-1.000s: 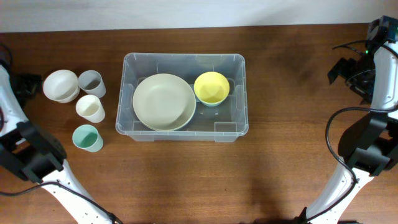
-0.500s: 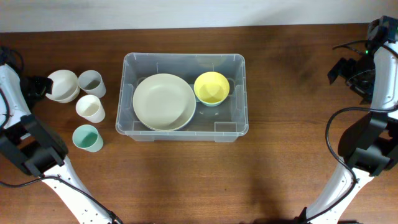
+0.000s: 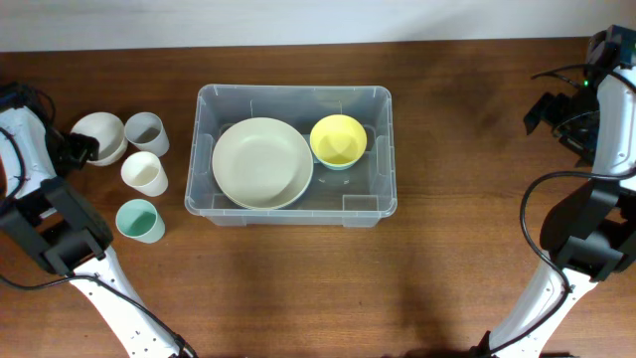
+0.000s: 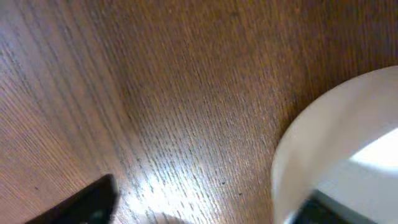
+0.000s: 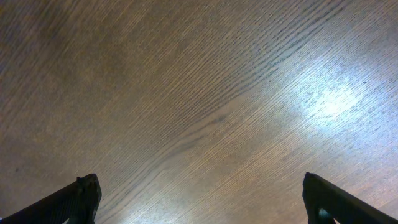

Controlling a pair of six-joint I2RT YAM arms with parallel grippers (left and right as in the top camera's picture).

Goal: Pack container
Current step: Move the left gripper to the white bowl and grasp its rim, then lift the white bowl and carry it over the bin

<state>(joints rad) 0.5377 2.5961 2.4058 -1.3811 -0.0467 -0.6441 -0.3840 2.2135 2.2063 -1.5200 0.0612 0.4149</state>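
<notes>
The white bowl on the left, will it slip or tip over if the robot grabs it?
The white bowl looks smooth-walled, so it may slip in a pinch. It sits wide and low, so a push would probably slide it, not tip it. The grey cup close beside it might get nudged.

Wooden table (image 3: 467, 239); at left, white bowl (image 3: 99, 136) just beside grey cup (image 3: 147, 132), cream cup (image 3: 145, 174) and teal cup (image 3: 139, 221) in front of them; pale plate (image 3: 262, 163) and yellow bowl (image 3: 338, 140) side by side in the container (image 3: 294, 90)

White arms (image 3: 618, 129), blk joints, blk cables.
</notes>
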